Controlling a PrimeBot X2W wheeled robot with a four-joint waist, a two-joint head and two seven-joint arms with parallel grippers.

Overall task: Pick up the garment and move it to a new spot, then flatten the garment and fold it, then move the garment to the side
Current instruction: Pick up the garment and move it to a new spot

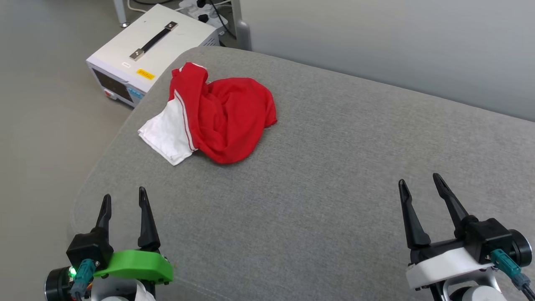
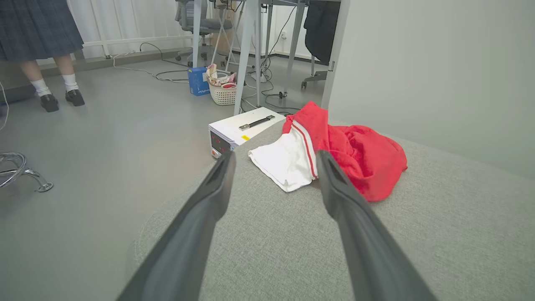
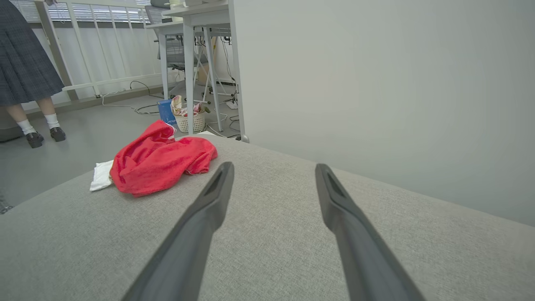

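Head view.
- Shirt (image 1: 225,121): red with one white sleeve showing, striped trim along the seam. Crumpled in a heap on the far left part of the grey cushion (image 1: 317,200), near its rounded corner.
- Left gripper (image 1: 124,193): lower left, over the cushion's near edge, fingers spread apart, nothing between them, well apart from the shirt.
- Right gripper (image 1: 419,178): lower right, fingers likewise parted and bare.
- White box (image 1: 154,46) with a black handle: on the floor beyond the cushion's corner.

Left wrist view.
- Left gripper (image 2: 275,154): both fingers spread wide above the cushion, pointing towards the shirt's (image 2: 359,159) white sleeve, not touching it.
- Person (image 2: 42,37) in a dark skirt, white socks and black shoes: standing far left.
- Basket (image 2: 222,94): beside the desk legs.

Right wrist view.
- Right gripper (image 3: 274,166): fingers apart, bare.
- Shirt (image 3: 159,161): well to the left of the fingers on the cushion, apart from them.
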